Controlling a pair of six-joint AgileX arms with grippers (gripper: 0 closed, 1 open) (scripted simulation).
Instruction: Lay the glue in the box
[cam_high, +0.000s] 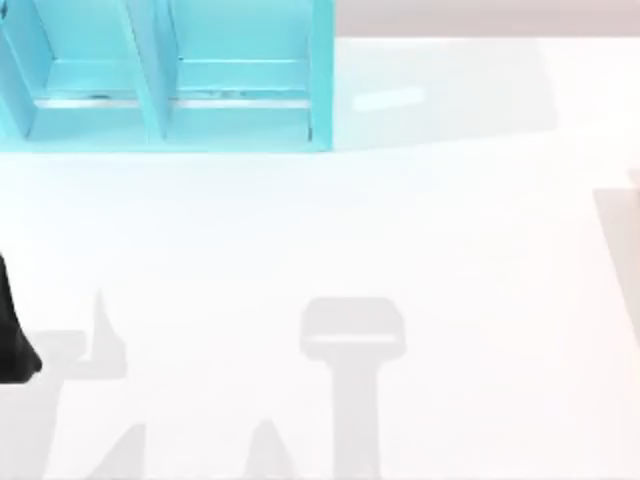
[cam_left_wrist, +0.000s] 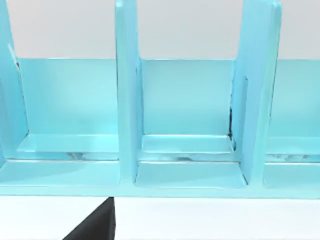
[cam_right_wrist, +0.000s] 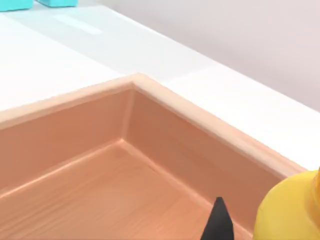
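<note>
The turquoise box (cam_high: 165, 75) is cut off at the top view's 11 o'clock corner. The yellow glue (cam_right_wrist: 290, 210) is clipped by the right wrist view's edge beside a wooden tray (cam_right_wrist: 200, 117), itself only partly seen.

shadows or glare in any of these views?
Top view: grey arm shadows on the white table, pale sheen right of the turquoise divided box. Left wrist view: glossy highlights on the box floor. Right wrist view: soft, even light on a wooden tray.

yellow glue (cam_right_wrist: 287, 210) beside a wooden tray's wall (cam_right_wrist: 165, 145) on the white table (cam_right_wrist: 60, 55).
</note>
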